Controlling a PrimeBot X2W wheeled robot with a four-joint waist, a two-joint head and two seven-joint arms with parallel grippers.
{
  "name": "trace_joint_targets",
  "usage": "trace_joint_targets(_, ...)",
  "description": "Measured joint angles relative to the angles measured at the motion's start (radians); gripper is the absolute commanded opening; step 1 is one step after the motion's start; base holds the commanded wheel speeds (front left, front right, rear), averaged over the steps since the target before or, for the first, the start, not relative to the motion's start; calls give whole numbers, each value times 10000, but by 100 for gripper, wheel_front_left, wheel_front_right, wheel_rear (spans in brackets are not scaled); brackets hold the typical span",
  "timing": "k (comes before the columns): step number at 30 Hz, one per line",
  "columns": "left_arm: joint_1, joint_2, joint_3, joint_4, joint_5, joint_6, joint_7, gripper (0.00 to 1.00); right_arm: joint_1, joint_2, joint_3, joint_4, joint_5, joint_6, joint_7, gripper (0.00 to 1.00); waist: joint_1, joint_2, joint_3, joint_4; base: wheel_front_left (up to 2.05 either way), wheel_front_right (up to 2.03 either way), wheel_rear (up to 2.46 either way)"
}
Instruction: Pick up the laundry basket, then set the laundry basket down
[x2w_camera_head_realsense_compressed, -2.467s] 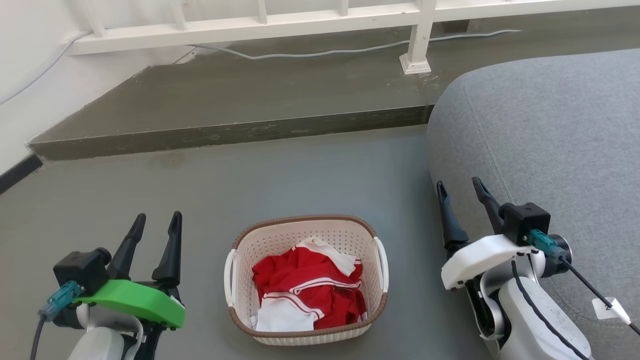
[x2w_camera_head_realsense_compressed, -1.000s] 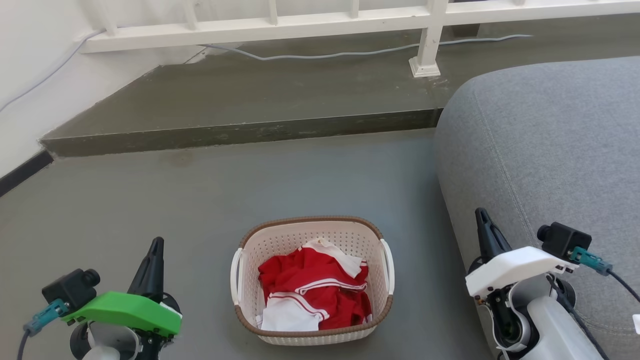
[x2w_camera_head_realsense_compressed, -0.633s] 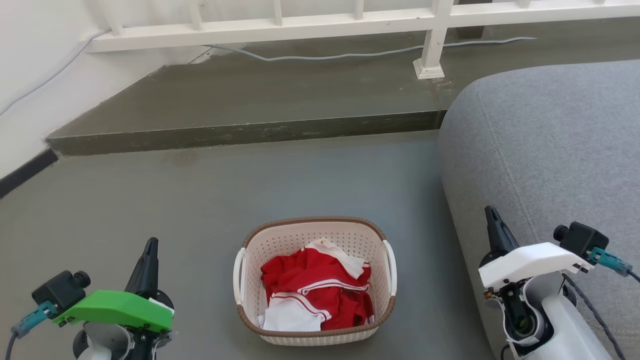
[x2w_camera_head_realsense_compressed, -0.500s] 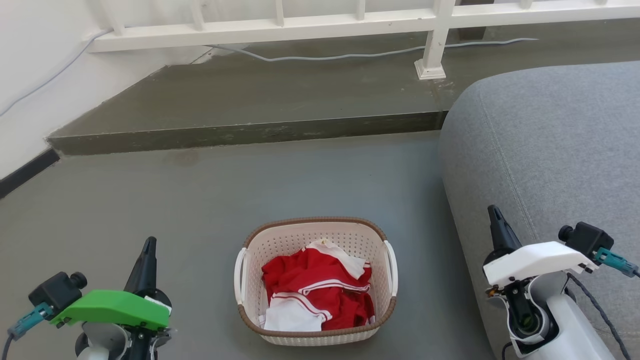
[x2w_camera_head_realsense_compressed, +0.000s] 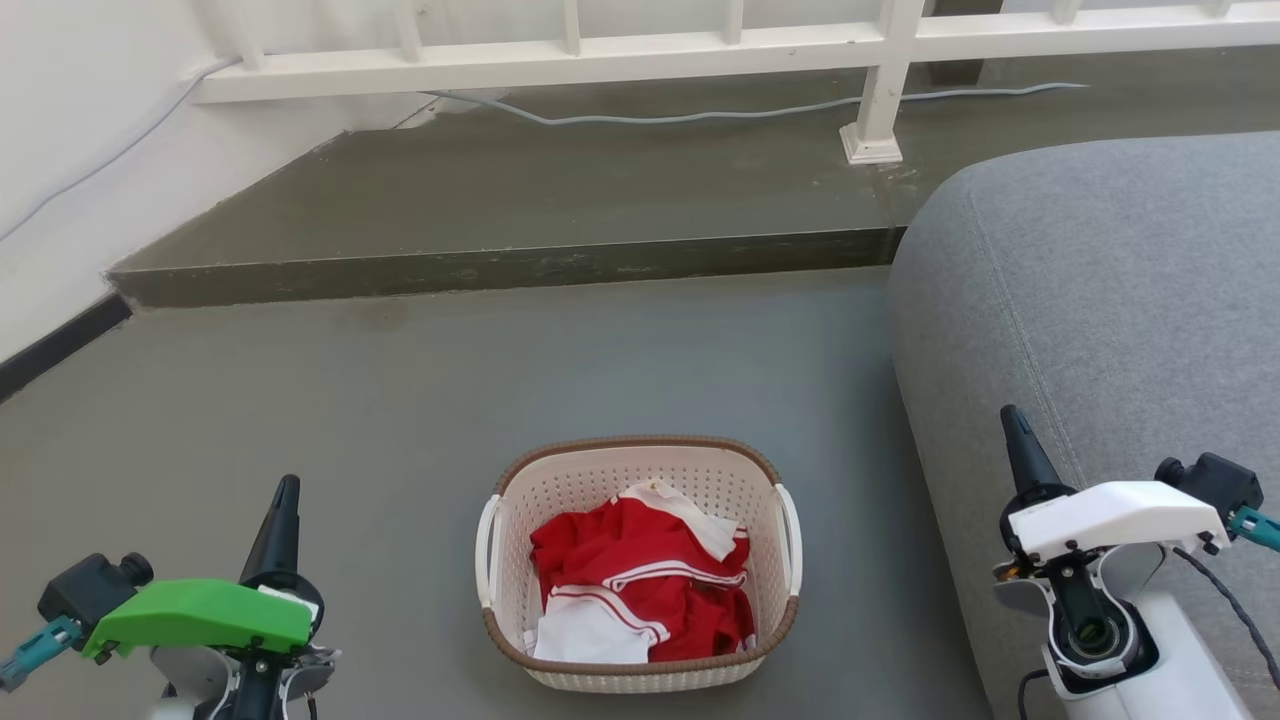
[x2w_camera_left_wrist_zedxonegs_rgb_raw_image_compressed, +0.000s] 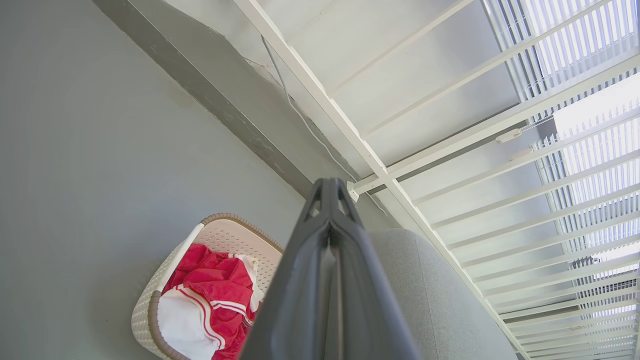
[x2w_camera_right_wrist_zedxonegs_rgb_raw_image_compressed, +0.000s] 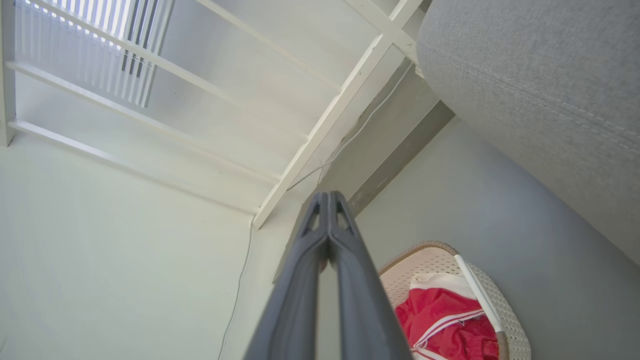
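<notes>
At seven o'clock in the head view, the left gripper (x2w_camera_head_realsense_compressed: 282, 500) hovers with its fingers pressed together, well apart from the basket (x2w_camera_head_realsense_compressed: 600, 482). The basket sits on the floor at six o'clock and holds red and white clothes (x2w_camera_head_realsense_compressed: 640, 580). At four o'clock the right gripper (x2w_camera_head_realsense_compressed: 1018, 445) is likewise closed, close beside the sofa (x2w_camera_head_realsense_compressed: 1100, 300). Closed fingers would likely knock the handles (x2w_camera_head_realsense_compressed: 487, 548) rather than catch them. An uneven two-sided lift could tip the basket and spill the clothes. The right arm, swinging inward, might scrape the sofa.
</notes>
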Motion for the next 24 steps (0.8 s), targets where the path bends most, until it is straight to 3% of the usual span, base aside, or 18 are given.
trace_joint_targets(24, 0, -305, 830, -67, -2305, 0, 798, 0, 149, 10, -1078, -217, 3112, 527, 802, 0, 0, 0, -68, 225, 0, 0, 0)
